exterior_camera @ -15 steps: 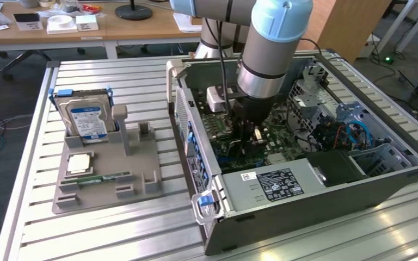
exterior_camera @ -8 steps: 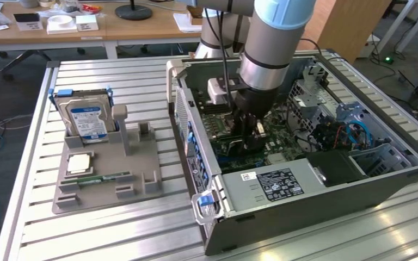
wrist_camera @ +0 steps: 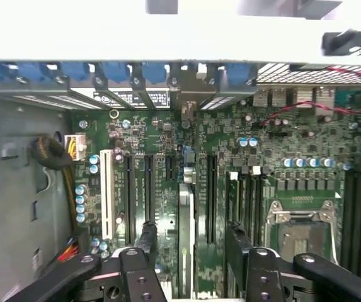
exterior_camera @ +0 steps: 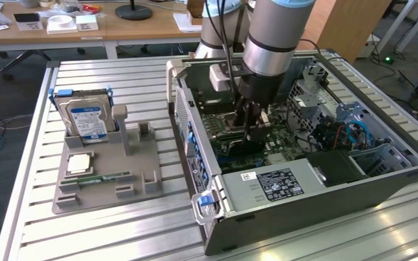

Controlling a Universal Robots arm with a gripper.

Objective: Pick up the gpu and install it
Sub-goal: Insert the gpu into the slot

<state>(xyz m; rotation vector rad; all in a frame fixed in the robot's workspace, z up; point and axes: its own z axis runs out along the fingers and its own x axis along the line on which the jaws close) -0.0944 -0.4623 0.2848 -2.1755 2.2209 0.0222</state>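
My gripper [exterior_camera: 251, 136] reaches down into the open computer case [exterior_camera: 383, 179], just above the green motherboard [exterior_camera: 282, 144]. In the wrist view the gpu [wrist_camera: 186, 239] is a thin card seen edge-on, standing upright in a motherboard slot. Its metal bracket end [wrist_camera: 189, 100] meets the case's rear wall. The gripper [wrist_camera: 189, 242] is open. One black finger [wrist_camera: 145, 242] stands on either side of the card, with a clear gap on both sides, so neither touches it.
On the exterior view's left, a grey tray [exterior_camera: 143, 163] holds a silver hard drive [exterior_camera: 87, 117], a processor chip [exterior_camera: 78, 163] and a green memory stick [exterior_camera: 107, 178]. Inside the case are the power supply [exterior_camera: 278, 182], the processor socket [wrist_camera: 300, 233] and a cable bundle [wrist_camera: 54, 154].
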